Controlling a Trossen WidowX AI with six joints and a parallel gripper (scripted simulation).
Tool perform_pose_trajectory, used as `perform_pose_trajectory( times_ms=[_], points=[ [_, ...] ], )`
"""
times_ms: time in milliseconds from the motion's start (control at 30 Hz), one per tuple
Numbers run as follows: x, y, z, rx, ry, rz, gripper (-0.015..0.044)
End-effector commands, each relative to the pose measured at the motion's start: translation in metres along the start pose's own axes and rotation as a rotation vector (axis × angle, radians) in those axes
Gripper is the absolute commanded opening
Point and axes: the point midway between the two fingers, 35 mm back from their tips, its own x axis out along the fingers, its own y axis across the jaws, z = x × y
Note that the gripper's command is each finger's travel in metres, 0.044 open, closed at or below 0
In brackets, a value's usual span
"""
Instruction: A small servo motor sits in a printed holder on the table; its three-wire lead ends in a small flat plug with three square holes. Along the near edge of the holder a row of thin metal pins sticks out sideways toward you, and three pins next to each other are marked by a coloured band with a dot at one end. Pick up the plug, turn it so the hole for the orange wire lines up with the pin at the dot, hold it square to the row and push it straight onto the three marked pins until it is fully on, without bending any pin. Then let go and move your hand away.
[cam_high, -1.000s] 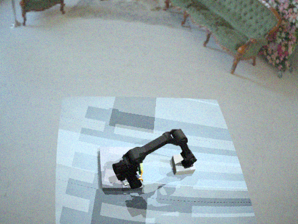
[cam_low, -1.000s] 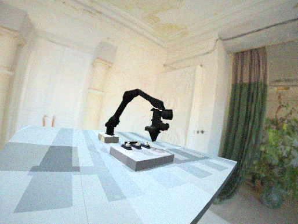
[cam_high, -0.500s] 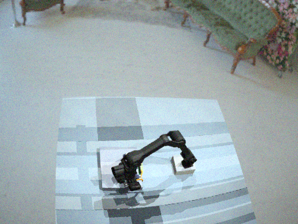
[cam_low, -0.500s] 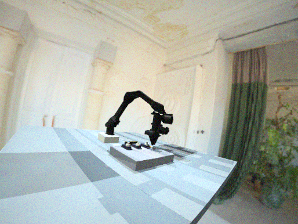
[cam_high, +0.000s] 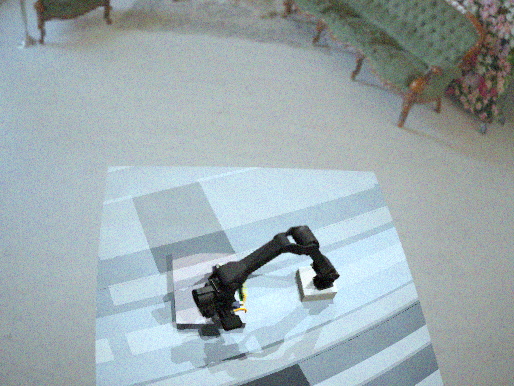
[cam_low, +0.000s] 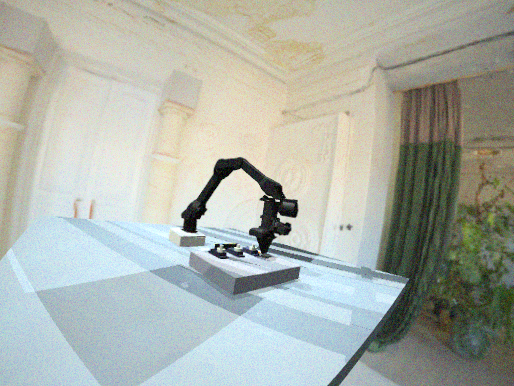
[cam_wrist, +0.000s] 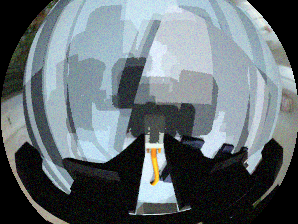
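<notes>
My gripper (cam_low: 263, 255) (cam_wrist: 154, 137) points down, its fingertips low at the top of the raised block (cam_high: 187, 307) (cam_low: 267, 280). In the wrist view the fingers are shut on the plug (cam_wrist: 154, 146), which fills the narrow gap between the tips. The orange wire (cam_wrist: 154, 165) (cam_high: 241, 310) runs away from the plug's light end. Small dark servos with light tops (cam_low: 220, 250) (cam_low: 237, 251) stand in a row on the block beside the gripper. The arm hides the plug in the top view. The pins, coloured band and dot cannot be made out.
Green and yellow parts (cam_high: 243, 293) show beside the arm along the block's edge. Dark servo shapes (cam_wrist: 192, 142) (cam_wrist: 225, 149) lie close to one finger. The arm's base stands on a pale box (cam_high: 317, 295) (cam_low: 187, 238).
</notes>
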Motion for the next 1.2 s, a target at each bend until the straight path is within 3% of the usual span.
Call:
perform_pose_trajectory(
  times_ms=[0, 200, 533, 1167],
  points=[
    [0.003, -0.001, -0.002, 0.001, 0.007, -0.005, 0.0023],
    [-0.003, -0.001, -0.001, 0.001, 0.007, -0.005, 0.0],
    [-0.054, 0.0, -0.001, 0.001, 0.007, -0.005, 0.0],
    [-0.068, -0.046, -0.055, 0.087, 0.012, -0.008, 0.0]
  ],
)
